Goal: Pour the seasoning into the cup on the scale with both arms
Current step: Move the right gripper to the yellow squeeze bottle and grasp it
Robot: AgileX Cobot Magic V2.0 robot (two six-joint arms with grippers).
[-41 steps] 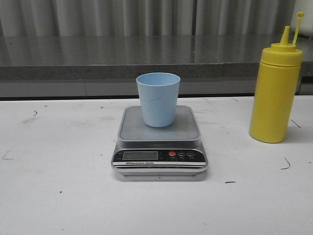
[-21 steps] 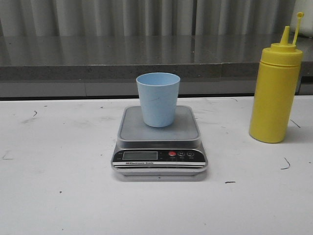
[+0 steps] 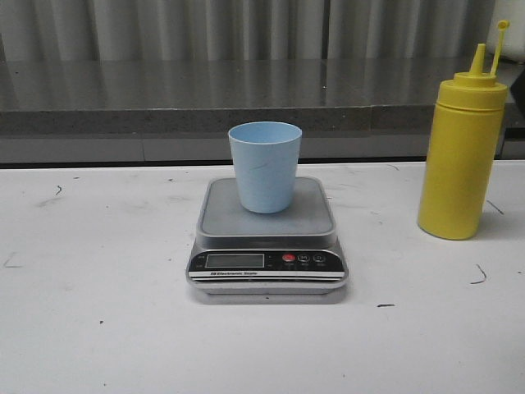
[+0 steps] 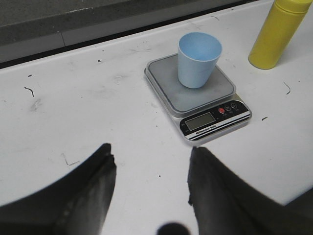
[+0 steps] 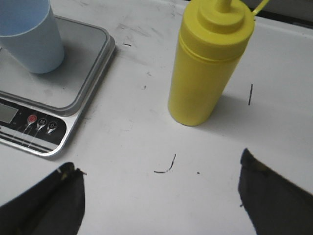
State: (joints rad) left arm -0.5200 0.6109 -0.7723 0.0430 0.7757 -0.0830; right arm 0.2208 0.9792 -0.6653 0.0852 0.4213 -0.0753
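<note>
**Both jaws spread and empty, bottle not yet taken**

The left gripper [image 4: 149,188] had its jaws spread apart with nothing between them, hanging above bare worktop [image 4: 73,112] on the near side of the scale [image 4: 198,90]. The right gripper [image 5: 159,196] was likewise wide open and empty, its two dark fingers at the edges of its own view, with the seasoning bottle [image 5: 208,63] just beyond them and roughly centred in the gap.

Outward from there, the light blue cup [image 3: 265,167] stood upright on the steel platform of the scale [image 3: 268,238], towards the platform's back half, and looked empty in the left wrist view. The bottle [image 3: 462,156] stood upright on the worktop [image 3: 98,312] to the right of the scale, well apart from it, its cone nozzle bare and the thin tethered cap standing up beside it. Only part of the right gripper showed in the front view, at the right edge.

By this reading the pour had not begun; the likely first step was the right arm closing on the bottle. The risks followed from that. A grip set too high on the tall, smooth body could tip it as the jaws met, and a hard squeeze on soft plastic could push seasoning out of the open nozzle before it was over the cup. The cup was light and unheld, so a nudge from nozzle or left jaws could slide it across the platform or knock it over. Whether the display was on could not be read.
</note>
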